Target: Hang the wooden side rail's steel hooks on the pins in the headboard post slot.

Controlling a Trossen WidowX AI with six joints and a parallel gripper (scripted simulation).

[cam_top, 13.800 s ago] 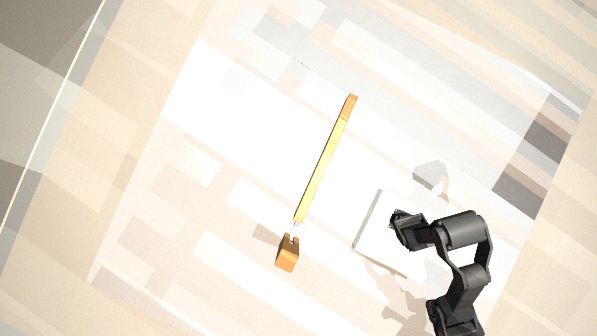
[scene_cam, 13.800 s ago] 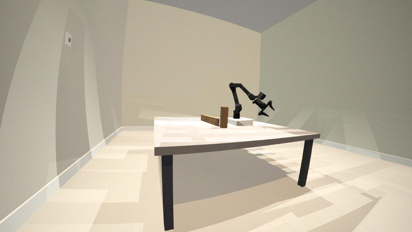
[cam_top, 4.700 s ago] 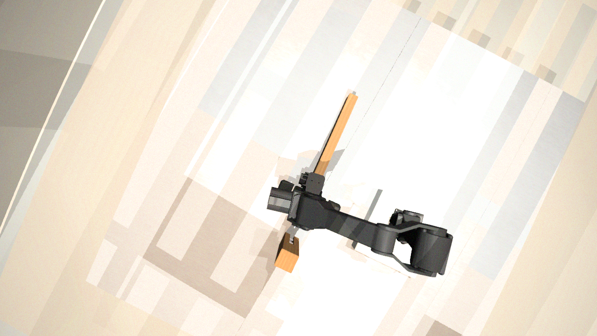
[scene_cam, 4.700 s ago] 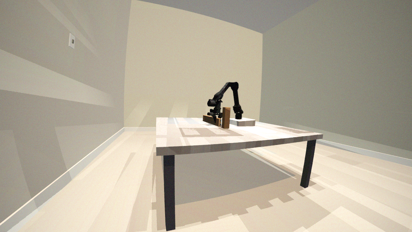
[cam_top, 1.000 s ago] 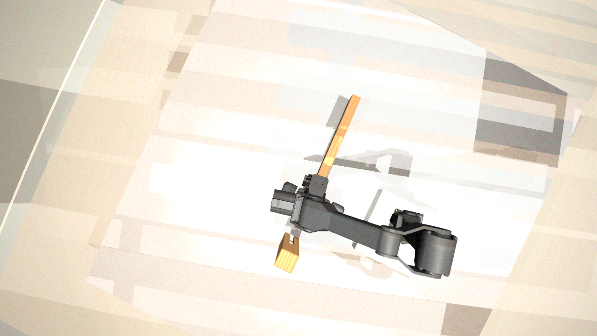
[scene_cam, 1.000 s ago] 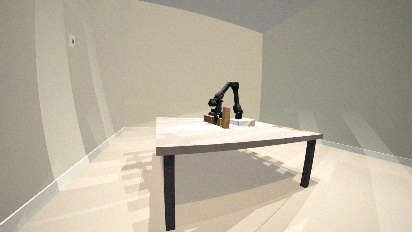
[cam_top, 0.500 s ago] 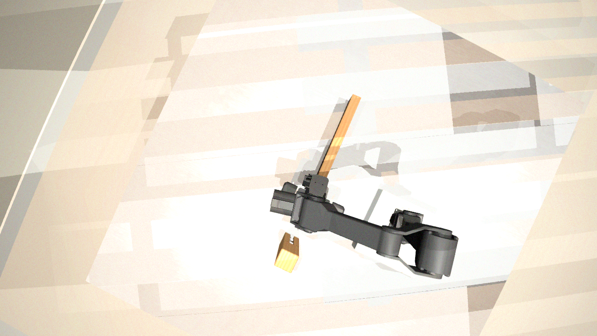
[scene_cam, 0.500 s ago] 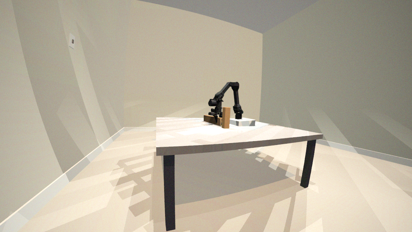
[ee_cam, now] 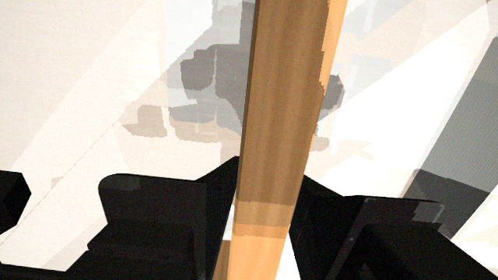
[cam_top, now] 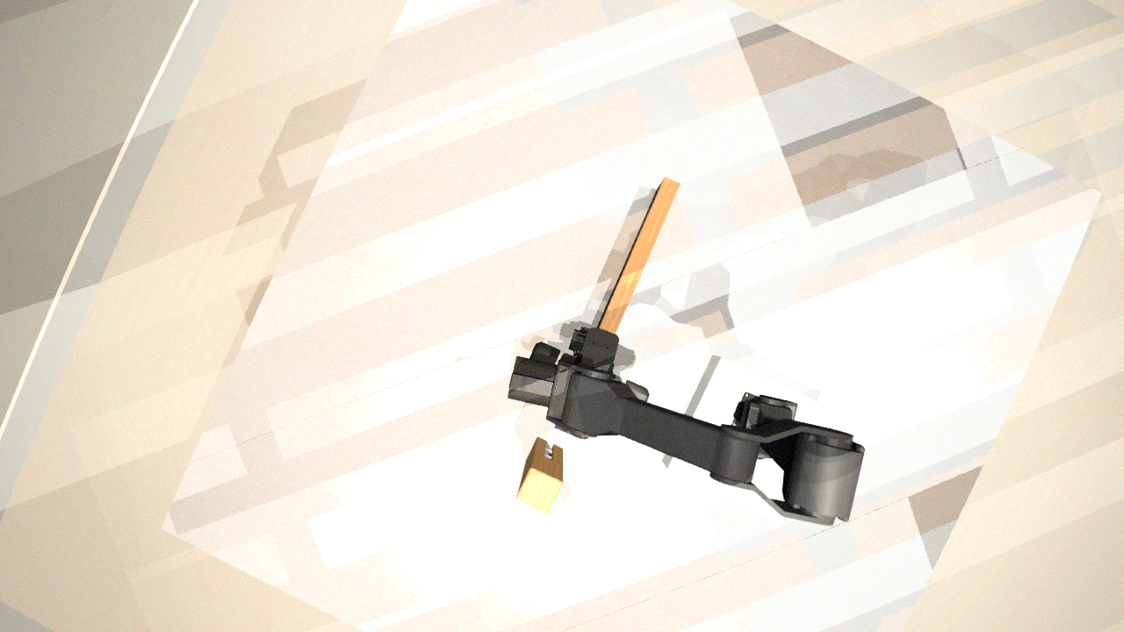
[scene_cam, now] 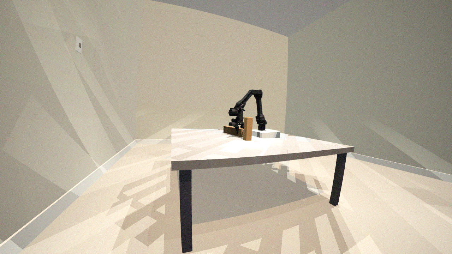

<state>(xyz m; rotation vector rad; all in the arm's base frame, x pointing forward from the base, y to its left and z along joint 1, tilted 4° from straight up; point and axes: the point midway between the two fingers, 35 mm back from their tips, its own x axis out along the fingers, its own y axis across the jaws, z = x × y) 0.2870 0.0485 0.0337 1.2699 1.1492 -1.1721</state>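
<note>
The wooden side rail (cam_top: 640, 255) (scene_cam: 231, 129) (ee_cam: 285, 97) is a long light-brown bar lying roughly level, low over or on the table. My gripper (scene_cam: 237, 128) (ee_cam: 257, 163) is shut on it near its post-side end, one black finger on each side. The headboard post (cam_top: 540, 485) (scene_cam: 248, 128) is a short upright wooden block. Its slot, with bright metal inside, opens toward the arm and rail in the top view. The arm hides the rail's hook end there. In the exterior view that end is close beside the post; whether the hooks touch the pins cannot be told.
The black arm (cam_top: 672, 432) (scene_cam: 259, 107) reaches over from the right, passing between rail and post in the top view. Its base stands on a white block (scene_cam: 268, 134) right of the post. The table (scene_cam: 202, 150) has its front edge below the post in the exterior view.
</note>
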